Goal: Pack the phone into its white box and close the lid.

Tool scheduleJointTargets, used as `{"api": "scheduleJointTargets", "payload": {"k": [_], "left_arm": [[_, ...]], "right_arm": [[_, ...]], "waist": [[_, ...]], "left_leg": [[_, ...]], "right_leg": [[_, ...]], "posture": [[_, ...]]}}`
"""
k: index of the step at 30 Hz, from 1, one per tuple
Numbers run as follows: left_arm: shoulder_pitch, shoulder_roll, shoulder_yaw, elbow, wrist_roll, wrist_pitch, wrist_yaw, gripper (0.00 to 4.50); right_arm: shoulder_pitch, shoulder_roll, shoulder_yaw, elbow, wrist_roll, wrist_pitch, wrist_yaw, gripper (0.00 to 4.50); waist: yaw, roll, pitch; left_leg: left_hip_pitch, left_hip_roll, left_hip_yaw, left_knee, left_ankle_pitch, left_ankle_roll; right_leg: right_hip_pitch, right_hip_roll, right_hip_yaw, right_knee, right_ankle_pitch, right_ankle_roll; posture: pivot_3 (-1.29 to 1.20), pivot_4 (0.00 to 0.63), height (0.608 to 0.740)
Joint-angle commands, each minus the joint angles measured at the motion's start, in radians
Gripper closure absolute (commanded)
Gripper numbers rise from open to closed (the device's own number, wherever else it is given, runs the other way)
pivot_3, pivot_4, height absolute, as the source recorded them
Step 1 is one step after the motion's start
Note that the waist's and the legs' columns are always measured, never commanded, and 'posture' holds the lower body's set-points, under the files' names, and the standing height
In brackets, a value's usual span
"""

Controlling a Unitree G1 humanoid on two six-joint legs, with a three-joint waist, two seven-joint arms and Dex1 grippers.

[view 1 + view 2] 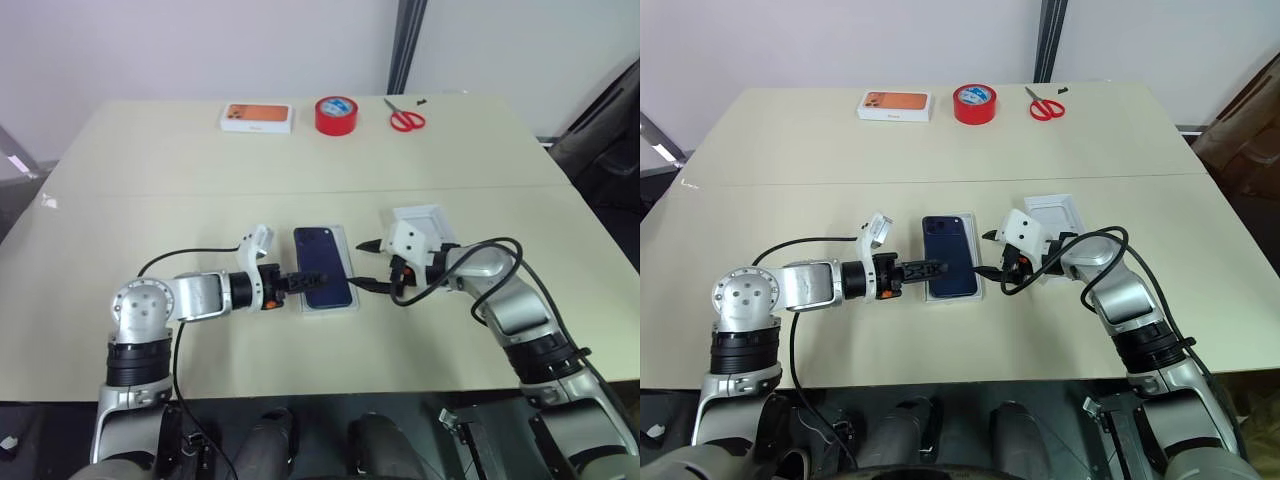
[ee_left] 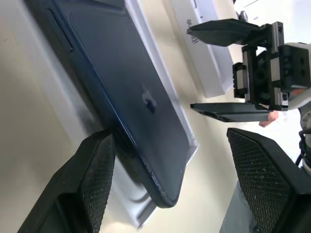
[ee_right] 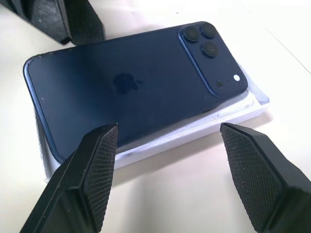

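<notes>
The phone (image 1: 323, 266), dark navy, back up with the camera cluster at its far corner, is seen lying on top of the white box (image 1: 349, 290) near the middle of the pale table (image 1: 200, 180); it is not seated flush, for in the right wrist view its camera end is raised above the box's white rim and overhangs it slightly. The left gripper (image 1: 300, 282) is held level at the phone's left long edge, jaws spread wide; in the left wrist view one textured finger (image 2: 97, 174) is placed close against the phone's near edge, the other well out to the far side, and nothing is clamped. Whether that near finger actually touches the phone cannot be told. The right gripper (image 1: 368, 264) is pointed in from the opposite side toward the phone's right edge, likewise wide open and empty, its fingertips (image 3: 99, 160) just short of the box. The two grippers are faced toward each other across the phone. The lid (image 1: 421, 219) is found behind the right gripper, lying open side up with its plain white inside showing, partly covered by the wrist. Along the table's far edge, well apart from the work, are noted a white box with an orange picture (image 1: 257, 117), a roll of red tape (image 1: 336, 115) and red-handled scissors (image 1: 405, 117).
</notes>
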State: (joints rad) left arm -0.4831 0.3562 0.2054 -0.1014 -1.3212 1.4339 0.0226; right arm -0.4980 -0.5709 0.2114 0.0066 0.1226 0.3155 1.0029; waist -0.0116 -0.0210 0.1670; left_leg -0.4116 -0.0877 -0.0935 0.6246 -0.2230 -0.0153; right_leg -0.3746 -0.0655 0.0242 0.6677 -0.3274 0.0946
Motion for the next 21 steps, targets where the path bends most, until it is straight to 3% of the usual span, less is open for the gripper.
{"api": "scheduleJointTargets", "payload": {"k": [1,8,21], "left_arm": [[-0.015,0.003,0.031,-0.011,-0.022,-0.001,0.031,0.75],[-0.068,-0.026,0.017,-0.004,-0.071,0.017,0.096,0.75],[-0.072,0.02,0.007,-0.03,-0.056,0.012,0.104,0.75]], "right_arm": [[-0.017,0.001,-0.013,-0.008,0.003,-0.022,-0.006,0.97],[-0.02,0.008,-0.006,-0.007,-0.001,-0.028,-0.011,0.97],[-0.015,0.005,-0.003,-0.005,-0.009,-0.04,-0.014,0.97]], "waist": [[0.001,0.0,0.0],[0.002,0.0,0.0],[0.002,0.0,0.0]], "left_leg": [[0.0,0.0,0.0,0.0,0.0,0.0],[0.0,0.0,0.0,0.001,0.0,0.0],[0.0,0.0,0.0,0.001,0.0,0.0]], "right_leg": [[0.0,0.0,0.0,0.0,0.0,0.0],[0.0,0.0,0.0,0.0,0.0,0.0],[0.0,0.0,0.0,0.0,0.0,0.0]], "posture": [[0.0,0.15,0.734],[0.0,0.15,0.734],[0.0,0.15,0.734]]}}
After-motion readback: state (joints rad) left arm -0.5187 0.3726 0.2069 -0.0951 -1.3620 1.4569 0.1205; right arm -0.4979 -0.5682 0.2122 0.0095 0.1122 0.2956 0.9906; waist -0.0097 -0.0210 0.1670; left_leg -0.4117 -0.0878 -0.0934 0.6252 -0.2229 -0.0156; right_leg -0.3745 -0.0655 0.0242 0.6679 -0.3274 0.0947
